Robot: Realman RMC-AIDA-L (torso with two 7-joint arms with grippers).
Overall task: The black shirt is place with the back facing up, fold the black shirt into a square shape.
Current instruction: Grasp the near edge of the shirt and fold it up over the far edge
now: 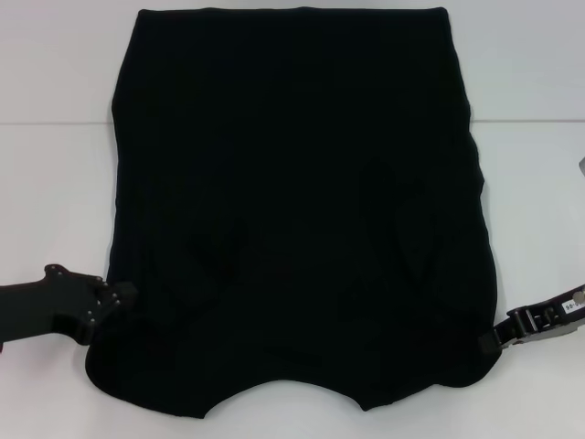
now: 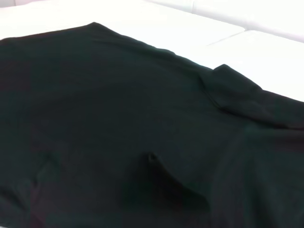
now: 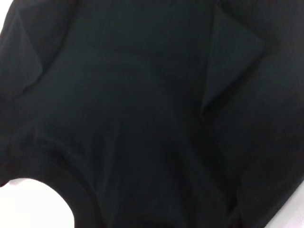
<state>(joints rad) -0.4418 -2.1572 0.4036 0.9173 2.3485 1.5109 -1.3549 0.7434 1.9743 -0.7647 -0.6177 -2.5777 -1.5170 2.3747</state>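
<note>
The black shirt (image 1: 292,210) lies flat on the white table (image 1: 55,165), plain side up, its curved neckline at the near edge. Both sleeves are folded inward onto the body, showing as faint flaps. My left gripper (image 1: 123,294) meets the shirt's near left edge, by the shoulder. My right gripper (image 1: 489,340) meets the near right edge at the other shoulder. The left wrist view is filled by the shirt (image 2: 118,118) with one folded flap. In the right wrist view the shirt (image 3: 142,118) shows the neckline curve and a folded sleeve flap.
Bare white table surface (image 1: 530,192) runs along both sides of the shirt and beyond its far hem. A small grey object (image 1: 581,170) peeks in at the right edge of the head view.
</note>
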